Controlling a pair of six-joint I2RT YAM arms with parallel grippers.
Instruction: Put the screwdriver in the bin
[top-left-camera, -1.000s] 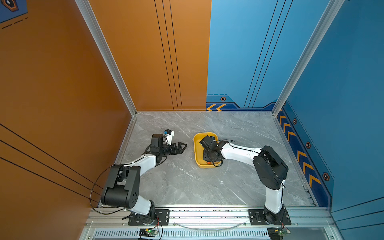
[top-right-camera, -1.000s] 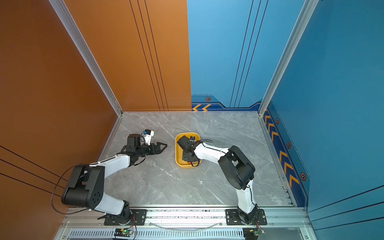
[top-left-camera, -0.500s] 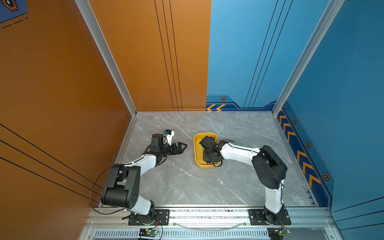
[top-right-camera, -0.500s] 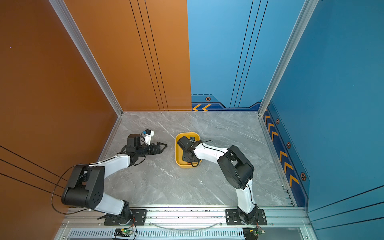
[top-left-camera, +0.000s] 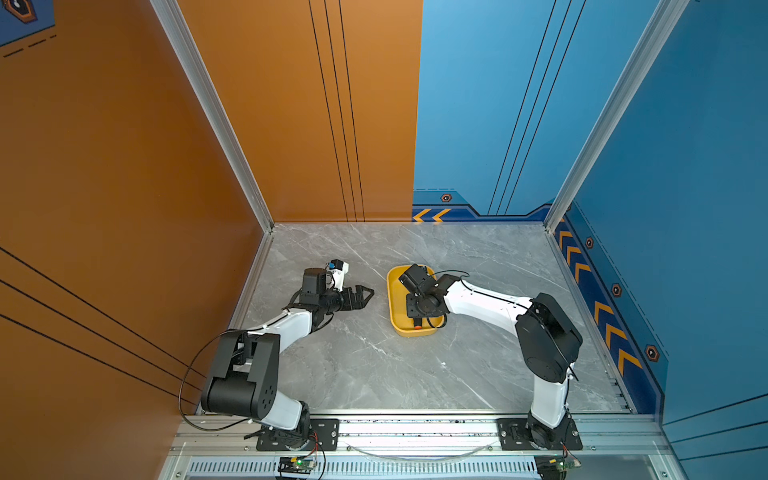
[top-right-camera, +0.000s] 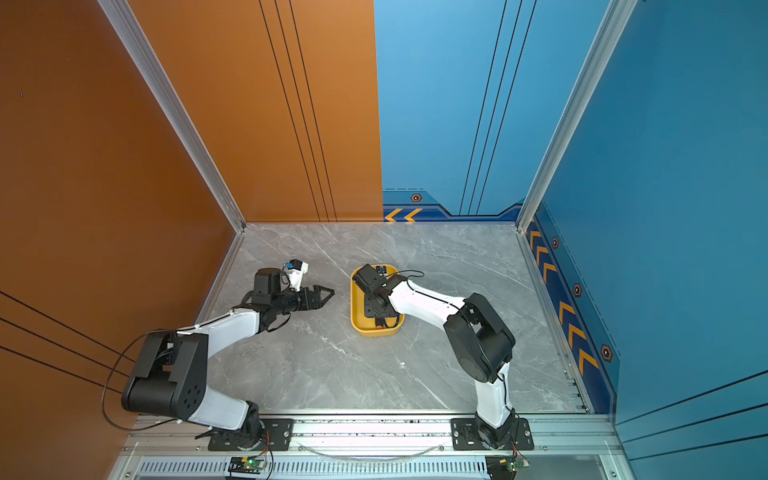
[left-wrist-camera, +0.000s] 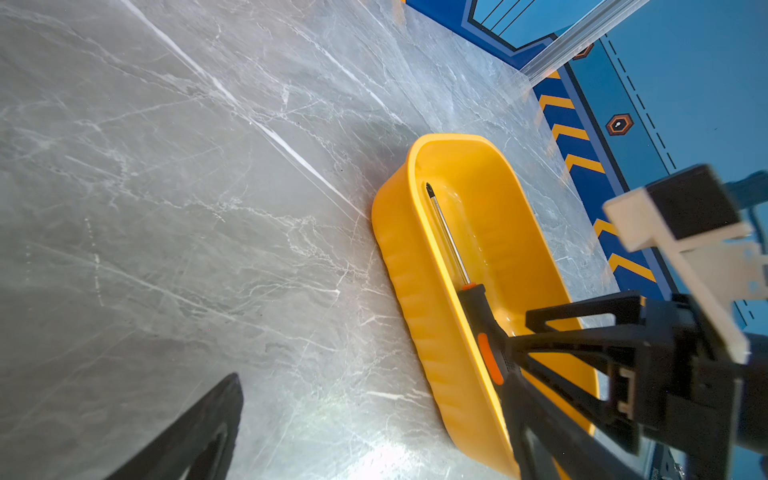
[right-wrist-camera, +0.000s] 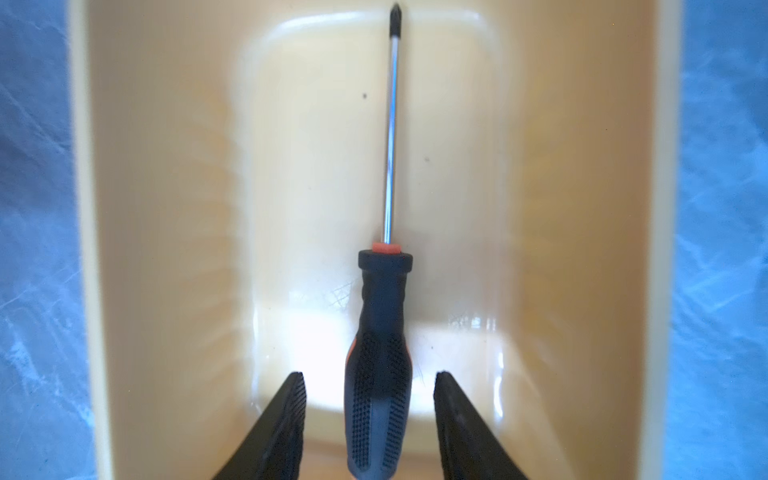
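Observation:
The yellow bin (top-left-camera: 390, 299) (top-right-camera: 354, 307) (left-wrist-camera: 419, 316) (right-wrist-camera: 166, 208) stands mid-table. The screwdriver (right-wrist-camera: 380, 332) (left-wrist-camera: 449, 245) lies lengthwise inside it, its tip at one end wall. In both top views only its black handle end and orange-red cap (top-left-camera: 417, 327) (top-right-camera: 379, 327) show, under the wrist. My right gripper (right-wrist-camera: 370, 376) (top-left-camera: 417, 318) hangs over the bin, open. Its fingers flank the black handle with a gap on each side. My left gripper (top-left-camera: 368, 297) (top-right-camera: 328, 296) (left-wrist-camera: 374, 395) is open and empty, just left of the bin.
Grey marble tabletop (top-left-camera: 374, 365) lies all around the bin. Orange wall panels close the left and back left, blue panels the back right and right. An aluminium rail (top-left-camera: 415, 428) carrying both arm bases runs along the front edge.
My right gripper's jaws have parted off the screwdriver handle. My right arm has risen a little, my left arm stays where it was, and the bin has not moved.

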